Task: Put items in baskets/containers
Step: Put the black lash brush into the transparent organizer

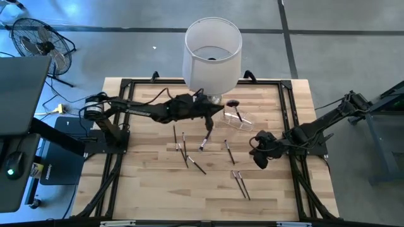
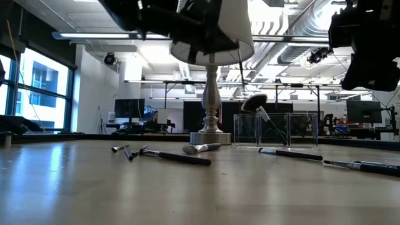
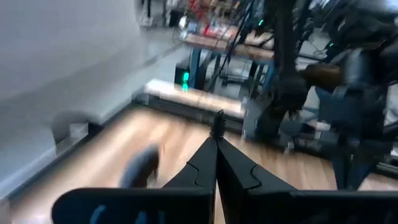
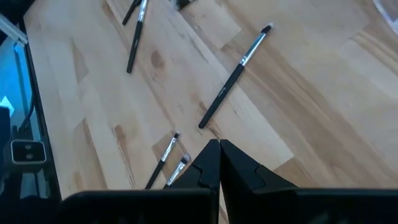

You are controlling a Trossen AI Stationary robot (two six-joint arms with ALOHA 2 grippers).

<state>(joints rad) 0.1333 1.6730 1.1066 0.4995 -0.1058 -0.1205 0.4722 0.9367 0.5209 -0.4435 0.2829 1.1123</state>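
Several thin makeup brushes (image 1: 184,150) lie flat on the wooden table (image 1: 145,189). The clear container (image 1: 238,120) stands by the lamp base, and a fluffy black-headed brush (image 2: 255,104) leans in it, head up. My left gripper (image 1: 212,118) hovers level just left of the container, shut, with a thin dark stub (image 3: 218,120) standing out of its fingertips. My right gripper (image 1: 260,157) hangs shut over the table's right part, above a few brushes (image 4: 233,78), holding nothing. My left gripper (image 3: 217,138) pinches a thin dark thing, seemingly a slim brush, between its two fingertips. Only a short end (image 3: 218,120) shows past them. The fingers are level, high above the table, and the thing lies across them, lifted clear.
A big white lampshade (image 1: 211,53) on a silver base (image 2: 210,136) stands at the far middle, close to my left arm and the container. A black frame (image 1: 287,110) runs round the table. Bare wood lies at the near left.
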